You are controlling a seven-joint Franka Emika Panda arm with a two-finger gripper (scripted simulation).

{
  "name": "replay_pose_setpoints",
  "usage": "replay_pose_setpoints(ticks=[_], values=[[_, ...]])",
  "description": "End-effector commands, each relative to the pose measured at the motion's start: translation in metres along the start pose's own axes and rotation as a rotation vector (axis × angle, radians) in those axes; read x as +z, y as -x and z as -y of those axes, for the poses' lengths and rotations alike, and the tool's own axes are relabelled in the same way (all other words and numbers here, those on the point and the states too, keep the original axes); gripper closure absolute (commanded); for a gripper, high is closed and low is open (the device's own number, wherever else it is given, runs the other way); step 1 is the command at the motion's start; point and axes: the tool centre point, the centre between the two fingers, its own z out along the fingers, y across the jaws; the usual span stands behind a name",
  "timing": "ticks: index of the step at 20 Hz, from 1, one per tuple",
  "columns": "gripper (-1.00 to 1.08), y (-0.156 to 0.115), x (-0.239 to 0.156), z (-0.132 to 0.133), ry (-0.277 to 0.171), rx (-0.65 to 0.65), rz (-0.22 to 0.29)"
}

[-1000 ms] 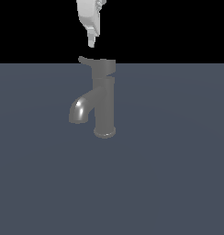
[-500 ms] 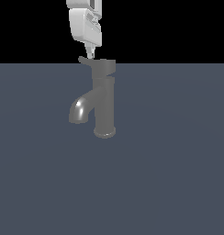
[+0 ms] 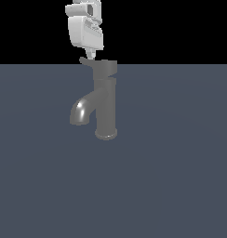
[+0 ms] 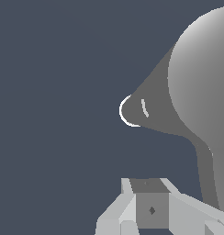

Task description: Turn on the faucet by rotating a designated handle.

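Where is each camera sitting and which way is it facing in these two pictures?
Exterior view: off the arm, facing the faucet side-on; the gripper's fingertips are down behind the handle.
Wrist view: on the wrist, looking down the faucet to its spout; the fingers show.
Both share the faucet and gripper.

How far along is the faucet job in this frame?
Approach looks done: the gripper's fingertips are down behind the handle on top of the faucet. In hand: lining up on that lever; contact can't be confirmed. Left: pushing the handle around. Nothing shows it turned yet.
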Motion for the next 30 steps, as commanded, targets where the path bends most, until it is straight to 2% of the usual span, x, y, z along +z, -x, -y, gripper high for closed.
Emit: replay_pose_setpoints(ticks=[1,25,27,30], values=[[1.08,0.000,0.000,0.000,-0.001,0.003,0.000],[1.08,0.017,0.000,-0.060,-0.001,0.002,0.000],[1.08,0.013,0.000,-0.053,-0.010,0.009,-0.002],[1.08,0.010,0.000,-0.060,-0.010,0.009,-0.002]])
